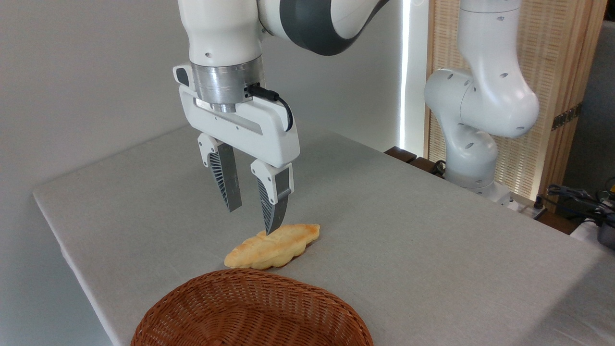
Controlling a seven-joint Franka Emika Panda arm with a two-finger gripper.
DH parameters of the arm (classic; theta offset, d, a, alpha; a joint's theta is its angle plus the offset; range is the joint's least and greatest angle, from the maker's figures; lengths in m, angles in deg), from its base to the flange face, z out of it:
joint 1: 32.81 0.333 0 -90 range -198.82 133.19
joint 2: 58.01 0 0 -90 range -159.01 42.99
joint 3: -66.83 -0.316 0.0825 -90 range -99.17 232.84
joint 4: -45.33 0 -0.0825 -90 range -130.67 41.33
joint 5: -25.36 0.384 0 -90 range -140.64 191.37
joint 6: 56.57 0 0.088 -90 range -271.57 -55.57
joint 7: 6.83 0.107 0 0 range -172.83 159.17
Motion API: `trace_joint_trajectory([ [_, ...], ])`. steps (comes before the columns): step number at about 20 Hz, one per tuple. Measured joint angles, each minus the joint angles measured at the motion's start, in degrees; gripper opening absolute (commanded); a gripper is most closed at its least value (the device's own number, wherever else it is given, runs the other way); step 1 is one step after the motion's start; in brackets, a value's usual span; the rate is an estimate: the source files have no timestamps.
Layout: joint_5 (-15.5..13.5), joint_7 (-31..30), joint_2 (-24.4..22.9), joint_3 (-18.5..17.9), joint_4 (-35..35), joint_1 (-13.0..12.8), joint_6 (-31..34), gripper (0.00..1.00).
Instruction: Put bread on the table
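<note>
The white arm's two ribbed grey fingers (226, 182) hung spread apart with nothing between them, pointing down at the light grey cloth-like surface (408, 216). The only bread in view, a long, flat, leaf-shaped pale golden bread (274, 247), lay on that surface just under the right fingertip; contact could not be told. A brown woven wicker basket (250, 307) sat nearby in front.

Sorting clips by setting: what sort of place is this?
Probably a robotics lab: a Franka arm mounted beside a cloth-covered table, loose cables nearby, and staged props, a wicker basket and bread.
</note>
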Motion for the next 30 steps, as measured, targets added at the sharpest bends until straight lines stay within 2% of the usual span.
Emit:
trace_joint_trajectory([
  [30,-0.33,0.03,-0.02,-1.06,1.77,0.55,-0.05,1.00],
])
